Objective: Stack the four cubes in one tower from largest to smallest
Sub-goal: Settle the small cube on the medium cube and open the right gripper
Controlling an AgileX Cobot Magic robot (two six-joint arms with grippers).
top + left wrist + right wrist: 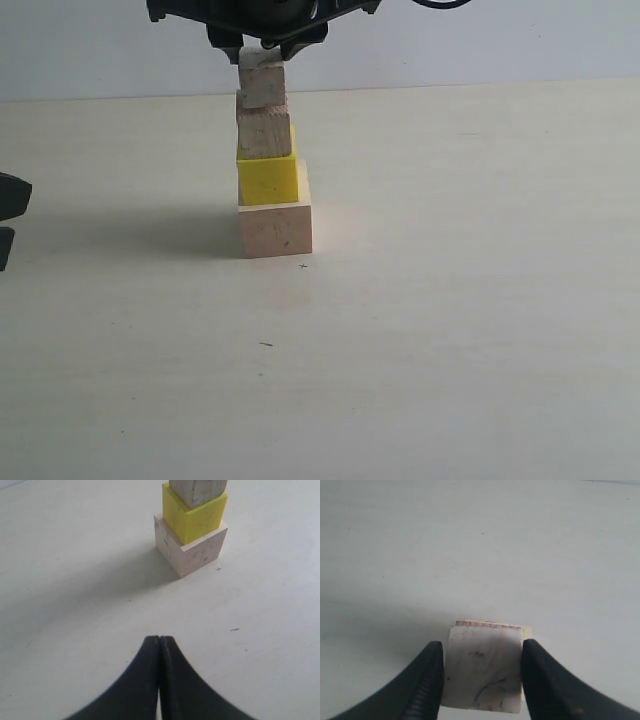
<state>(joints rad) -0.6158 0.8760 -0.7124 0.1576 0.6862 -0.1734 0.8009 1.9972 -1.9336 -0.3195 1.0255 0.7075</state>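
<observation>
Atop the tower (268, 150), the right gripper (482, 650) clasps the small cube (482, 677).

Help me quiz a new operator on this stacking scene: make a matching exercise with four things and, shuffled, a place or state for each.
Things:
1. large pale bare-wood cube
2. bright yellow cube
3. small pale bare-wood cube
4. left pincer

Places or states:
A. gripped by the right pincer, top of the tower
B. shut, away from the tower
C. on the white table, bottom of the tower
D. directly on the large cube

Pairs: 1-C, 2-D, 3-A, 4-B.
</observation>
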